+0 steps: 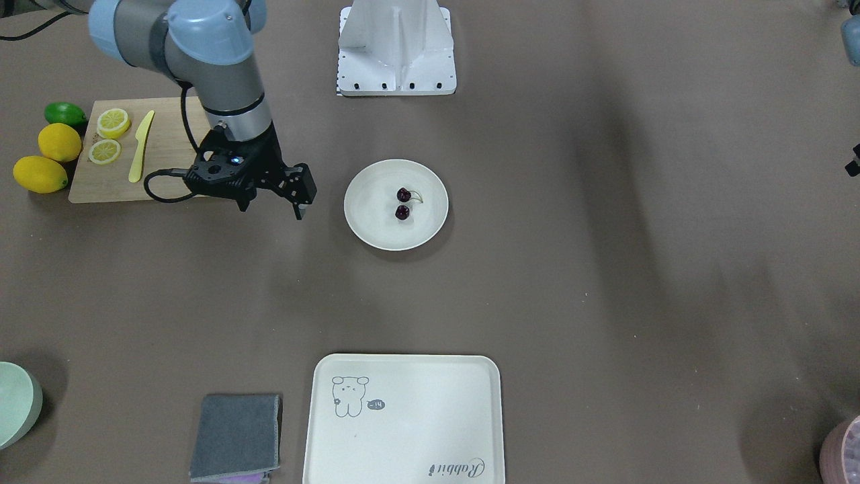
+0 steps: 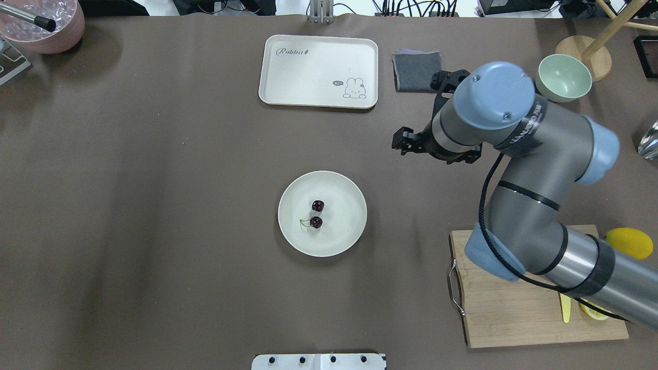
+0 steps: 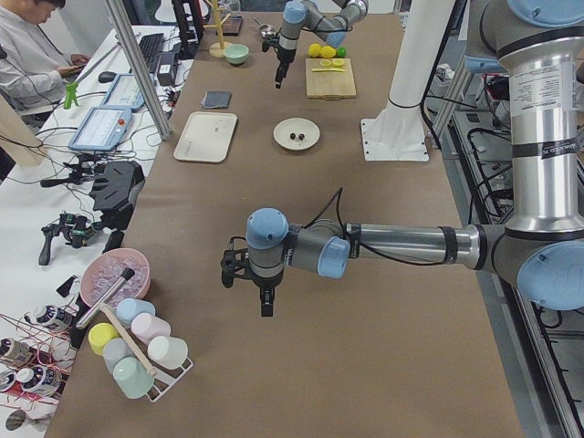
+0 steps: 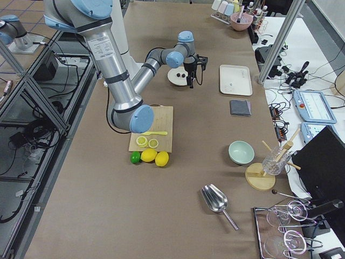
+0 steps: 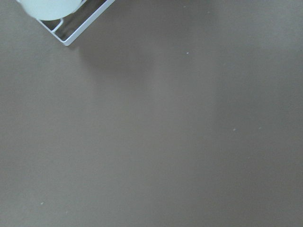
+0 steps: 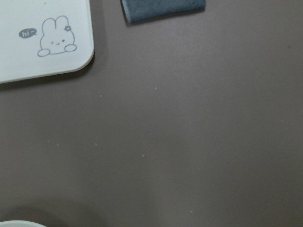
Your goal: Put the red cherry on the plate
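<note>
My brown table (image 1: 605, 269), plate (image 1: 366, 228) mid-table, tray (image 1: 416, 430) and grey cloth (image 1: 235, 433) side by side at the operators' edge, cutting board (image 1: 168, 144) on my right, two lemons (image 1: 40, 173) and a lime (image 1: 65, 113) just beside it, green bowl (image 1: 15, 403) and pink bowl (image 2: 43, 28) toward the far corners, white mount (image 1: 396, 47) at my edge

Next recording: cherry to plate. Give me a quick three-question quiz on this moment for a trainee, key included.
1. True or false: the red cherry lies on the plate.
2. What lies beside the lemon slices on the cutting board? A) a yellow knife B) a metal spoon C) a folded cloth
3. Which arm's pincer hangs open between the plate and the cutting board?

Key: 1 true; 2 A; 3 the right arm's.
</note>
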`<state>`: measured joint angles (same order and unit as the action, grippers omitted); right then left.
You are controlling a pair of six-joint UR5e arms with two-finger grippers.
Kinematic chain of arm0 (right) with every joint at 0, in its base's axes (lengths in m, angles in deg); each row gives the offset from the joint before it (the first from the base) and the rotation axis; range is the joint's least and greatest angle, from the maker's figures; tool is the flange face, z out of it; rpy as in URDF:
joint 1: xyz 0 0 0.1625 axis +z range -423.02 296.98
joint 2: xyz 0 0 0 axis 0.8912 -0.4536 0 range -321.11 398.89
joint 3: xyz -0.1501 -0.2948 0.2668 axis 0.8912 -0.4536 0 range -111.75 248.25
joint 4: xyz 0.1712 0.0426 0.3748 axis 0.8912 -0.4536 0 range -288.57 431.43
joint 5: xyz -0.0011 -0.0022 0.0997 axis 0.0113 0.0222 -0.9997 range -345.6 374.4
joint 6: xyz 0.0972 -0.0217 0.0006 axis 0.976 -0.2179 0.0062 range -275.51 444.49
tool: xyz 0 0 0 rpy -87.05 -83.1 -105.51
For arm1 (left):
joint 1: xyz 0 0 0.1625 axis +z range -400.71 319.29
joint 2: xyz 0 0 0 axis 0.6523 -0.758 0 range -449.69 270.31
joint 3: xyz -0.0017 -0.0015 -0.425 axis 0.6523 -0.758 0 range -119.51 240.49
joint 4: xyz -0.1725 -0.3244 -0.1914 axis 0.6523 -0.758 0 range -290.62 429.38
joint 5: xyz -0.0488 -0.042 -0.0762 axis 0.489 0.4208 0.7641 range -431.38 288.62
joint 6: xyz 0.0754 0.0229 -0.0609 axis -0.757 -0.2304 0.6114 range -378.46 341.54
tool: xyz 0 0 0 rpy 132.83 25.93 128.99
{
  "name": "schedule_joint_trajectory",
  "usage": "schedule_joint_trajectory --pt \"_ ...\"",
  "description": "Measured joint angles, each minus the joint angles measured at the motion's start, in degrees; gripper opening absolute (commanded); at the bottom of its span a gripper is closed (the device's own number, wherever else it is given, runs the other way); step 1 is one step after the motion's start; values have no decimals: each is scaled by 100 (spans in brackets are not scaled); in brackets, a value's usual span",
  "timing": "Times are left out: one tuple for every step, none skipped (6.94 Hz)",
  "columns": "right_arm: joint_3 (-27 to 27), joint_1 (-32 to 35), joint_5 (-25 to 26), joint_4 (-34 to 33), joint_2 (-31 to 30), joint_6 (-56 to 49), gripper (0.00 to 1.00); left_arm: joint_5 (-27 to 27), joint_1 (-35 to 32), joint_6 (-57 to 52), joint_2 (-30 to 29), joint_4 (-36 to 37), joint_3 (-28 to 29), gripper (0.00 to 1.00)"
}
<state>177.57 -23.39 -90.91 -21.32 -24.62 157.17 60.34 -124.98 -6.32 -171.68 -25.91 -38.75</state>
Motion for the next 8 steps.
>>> schedule_joint_trajectory --pt "138 410 -269 -59 -256 -657 100 -194 -164 -753 -68 869 -140 98" --pt "179 997 -669 -98 -578 -1607 100 -304 -301 -1190 -142 1444 -290 98" --pt "143 1761 -1138 -118 -1034 -2942 100 -339 -362 -1359 -159 1692 -400 98" --pt "33 2517 -1504 -127 -1526 -4311 100 -343 -382 -1414 -167 1778 -441 98" --pt "-207 3244 -1804 -128 -1981 -5570 100 -337 -386 -1429 -175 1801 -450 98" --pt "-561 3907 -2024 -112 -2386 -6653 100 -332 -386 -1432 -187 1802 -446 98" --pt "-856 4458 -2082 -93 -2746 -7450 100 -327 -385 -1433 -199 1798 -442 98" --pt "-1047 4936 -2074 -42 -3101 -7952 100 -324 -382 -1433 -207 1794 -442 98"
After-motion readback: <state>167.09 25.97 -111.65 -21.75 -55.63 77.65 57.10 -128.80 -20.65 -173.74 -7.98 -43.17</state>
